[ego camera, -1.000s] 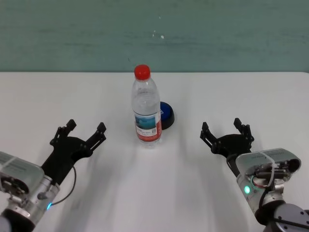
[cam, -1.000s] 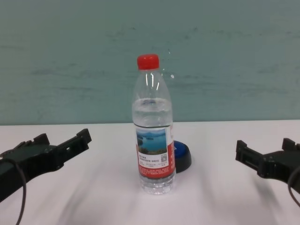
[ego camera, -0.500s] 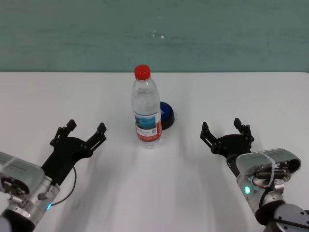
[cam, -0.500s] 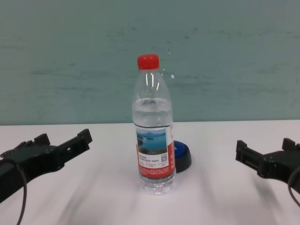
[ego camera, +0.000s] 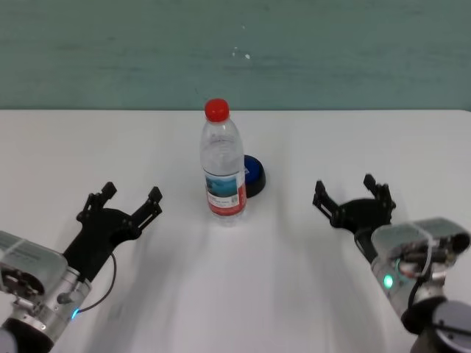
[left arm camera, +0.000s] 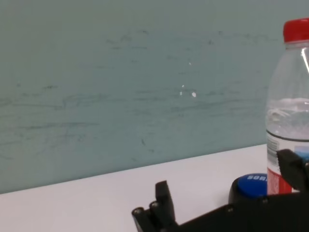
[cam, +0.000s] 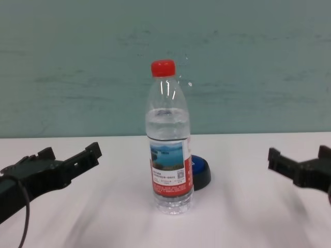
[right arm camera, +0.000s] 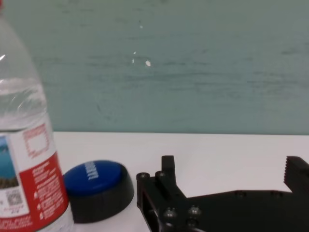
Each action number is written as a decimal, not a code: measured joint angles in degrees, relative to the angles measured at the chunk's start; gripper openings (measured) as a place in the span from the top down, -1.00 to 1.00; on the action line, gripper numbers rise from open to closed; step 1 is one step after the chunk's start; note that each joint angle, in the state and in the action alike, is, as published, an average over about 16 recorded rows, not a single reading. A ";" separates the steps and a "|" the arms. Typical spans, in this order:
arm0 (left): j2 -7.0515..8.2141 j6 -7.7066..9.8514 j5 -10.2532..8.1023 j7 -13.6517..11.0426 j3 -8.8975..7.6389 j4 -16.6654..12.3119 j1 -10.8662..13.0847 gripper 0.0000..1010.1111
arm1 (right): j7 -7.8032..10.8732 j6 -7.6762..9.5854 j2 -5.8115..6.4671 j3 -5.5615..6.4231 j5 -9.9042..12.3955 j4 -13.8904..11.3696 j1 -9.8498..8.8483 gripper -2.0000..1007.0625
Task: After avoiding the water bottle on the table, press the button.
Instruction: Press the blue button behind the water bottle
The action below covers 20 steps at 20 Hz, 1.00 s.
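Upright on the tabletop (ego camera: 353, 140), the water bottle (ego camera: 223, 165) shields the button (ego camera: 254, 175); the right gripper (ego camera: 352, 199), fingers spread and empty, is well clear of it; the left gripper (ego camera: 121, 208) rests likewise released.

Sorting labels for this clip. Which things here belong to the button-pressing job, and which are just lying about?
Part of the job:
- water bottle, upright, to be avoided
- blue button, behind the bottle
- right gripper, open
- white table

Just there:
- left gripper, open, idle
- teal wall
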 joint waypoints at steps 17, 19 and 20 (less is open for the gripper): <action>0.00 -0.05 0.00 -0.01 0.01 0.04 -0.04 -1.00 | 8.64 4.05 0.03 4.05 2.00 5.14 6.99 -0.99; 0.00 -0.05 -0.01 -0.01 0.01 0.04 -0.04 -1.00 | 9.63 4.37 0.03 4.28 2.42 6.18 8.23 -0.99; 0.00 -0.04 -0.01 -0.01 0.01 0.04 -0.04 -1.00 | 10.10 4.53 0.05 4.36 2.61 6.70 8.85 -0.99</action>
